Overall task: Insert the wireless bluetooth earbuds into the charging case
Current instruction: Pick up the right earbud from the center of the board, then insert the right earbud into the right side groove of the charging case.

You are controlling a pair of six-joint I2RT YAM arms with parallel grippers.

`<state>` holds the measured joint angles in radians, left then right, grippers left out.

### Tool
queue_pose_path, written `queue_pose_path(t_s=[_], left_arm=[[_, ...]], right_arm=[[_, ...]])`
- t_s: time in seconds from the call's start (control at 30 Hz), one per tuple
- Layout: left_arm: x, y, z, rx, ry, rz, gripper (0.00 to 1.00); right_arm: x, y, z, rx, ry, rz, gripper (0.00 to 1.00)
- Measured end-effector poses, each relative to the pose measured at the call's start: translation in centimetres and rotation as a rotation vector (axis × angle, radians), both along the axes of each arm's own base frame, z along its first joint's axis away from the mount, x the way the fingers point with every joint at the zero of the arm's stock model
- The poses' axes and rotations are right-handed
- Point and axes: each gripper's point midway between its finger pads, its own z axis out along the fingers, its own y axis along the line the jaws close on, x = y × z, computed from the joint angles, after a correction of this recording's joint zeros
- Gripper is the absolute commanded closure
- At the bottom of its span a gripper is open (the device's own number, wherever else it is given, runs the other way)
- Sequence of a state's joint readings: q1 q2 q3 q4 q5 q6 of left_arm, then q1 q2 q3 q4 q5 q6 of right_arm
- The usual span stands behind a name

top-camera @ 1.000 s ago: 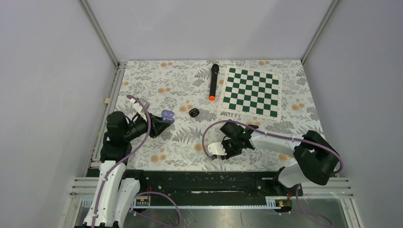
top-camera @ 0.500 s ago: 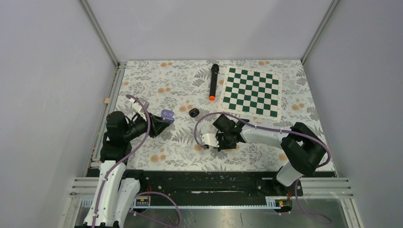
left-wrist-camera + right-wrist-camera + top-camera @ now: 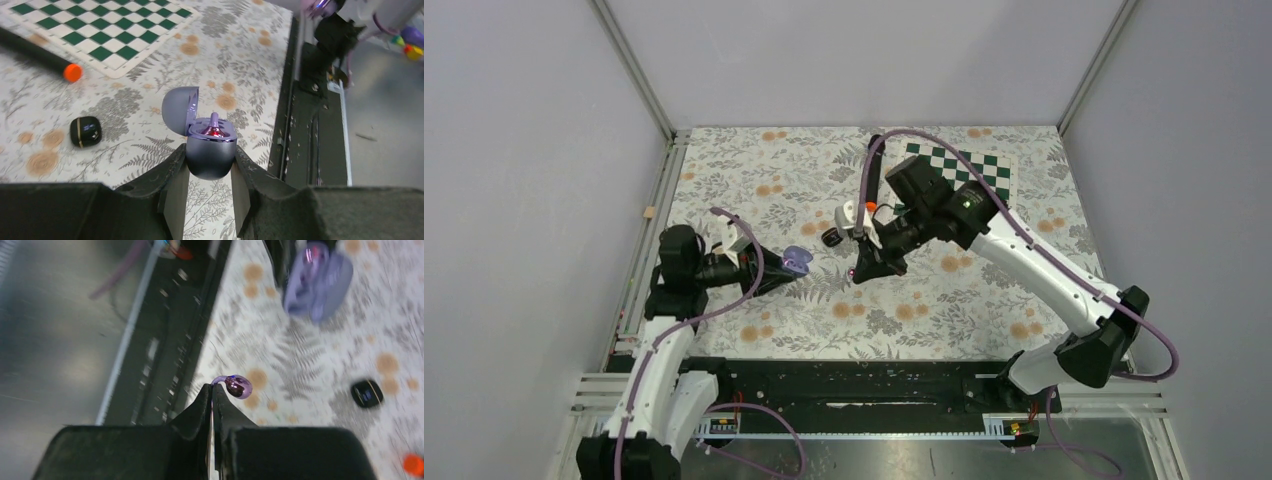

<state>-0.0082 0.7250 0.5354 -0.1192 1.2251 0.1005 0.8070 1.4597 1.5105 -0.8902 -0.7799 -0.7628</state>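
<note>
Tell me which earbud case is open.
The lilac case gripped in the left hand: its lid is flipped up, while the small black case lies shut.

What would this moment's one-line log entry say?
left end effector: holds open lilac case | right end effector: pinches loose earbud | other earbud: in case

Floral table (image 3: 824, 290) lies open between the right gripper (image 3: 856, 272), pinching an earbud (image 3: 238, 386), and the charging case (image 3: 796, 261). A small black case (image 3: 831, 238) sits just beyond that lane; the left gripper (image 3: 210, 162) walls the charging case's sides, its raised lid (image 3: 179, 106) one edge of the mouth
</note>
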Motion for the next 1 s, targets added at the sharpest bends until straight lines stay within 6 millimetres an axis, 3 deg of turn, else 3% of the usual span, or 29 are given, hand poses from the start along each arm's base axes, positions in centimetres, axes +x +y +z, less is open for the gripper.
queue_pose_path(t_s=[0.13,0.33,0.53,0.67,0.9,1.0], left_arm=[[-0.4,-0.5,-0.5,0.001,-0.003,-0.148,1.00],[-1.1,-0.9,1.2,-0.009,-0.049,-0.275,1.00],[-4.3,-1.6,1.8,-0.022,-0.090,-0.363,1.00],[-5.7,-1.4,1.8,-0.023,-0.125,-0.374,1.00],[-5.0,0.1,2.0,-0.020,-0.142,-0.276,1.00],[-3.5,0.5,3.6,-0.023,-0.112,-0.257,1.00]], right_arm=[[-2.5,1.4,4.2,0.125,0.165,0.109,1.00],[-3.6,4.0,5.6,0.224,0.417,0.176,1.00],[-2.4,7.2,5.3,0.328,0.560,0.119,1.00],[-1.0,8.4,6.7,0.386,0.561,0.019,1.00],[1.6,8.2,10.7,0.504,0.478,-0.249,1.00],[2.7,8.2,11.2,0.517,0.468,-0.332,1.00]])
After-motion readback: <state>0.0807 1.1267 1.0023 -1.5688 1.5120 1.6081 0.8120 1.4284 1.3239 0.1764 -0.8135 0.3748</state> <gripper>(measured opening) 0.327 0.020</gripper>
